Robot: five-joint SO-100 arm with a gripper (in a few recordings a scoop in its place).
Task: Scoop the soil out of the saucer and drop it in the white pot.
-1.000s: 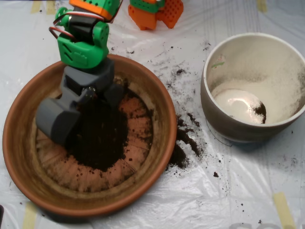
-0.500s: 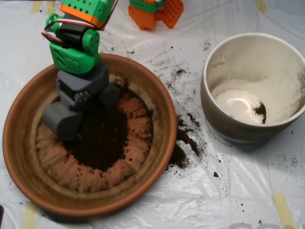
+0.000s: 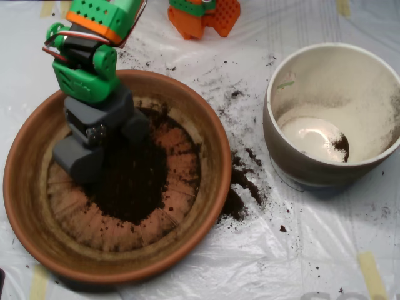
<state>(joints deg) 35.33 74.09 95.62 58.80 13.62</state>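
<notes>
The terracotta saucer [image 3: 28, 212] fills the left half of the overhead view. A dark pile of soil [image 3: 137, 184] lies on its ridged base, left of centre. My grey scoop [image 3: 107, 145] stands open at the pile's upper left edge, one shell to the left and the other to the upper right, soil between them. The green and orange arm [image 3: 84, 65] comes in from the top left. At the right stands the white pot [image 3: 294, 164], with a dusty inside and one small clump of soil [image 3: 341, 145] at its bottom.
Spilled soil [image 3: 240, 187] lies on the white plastic sheet between saucer and pot, with crumbs scattered toward the top. An orange and green printed part [image 3: 203, 17] sits at the top edge. Tape strips [image 3: 372, 272] hold the sheet.
The arm and scoop have shifted down and slightly to the left, toward the saucer's upper left side. The soil pile and the pot look unchanged.
</notes>
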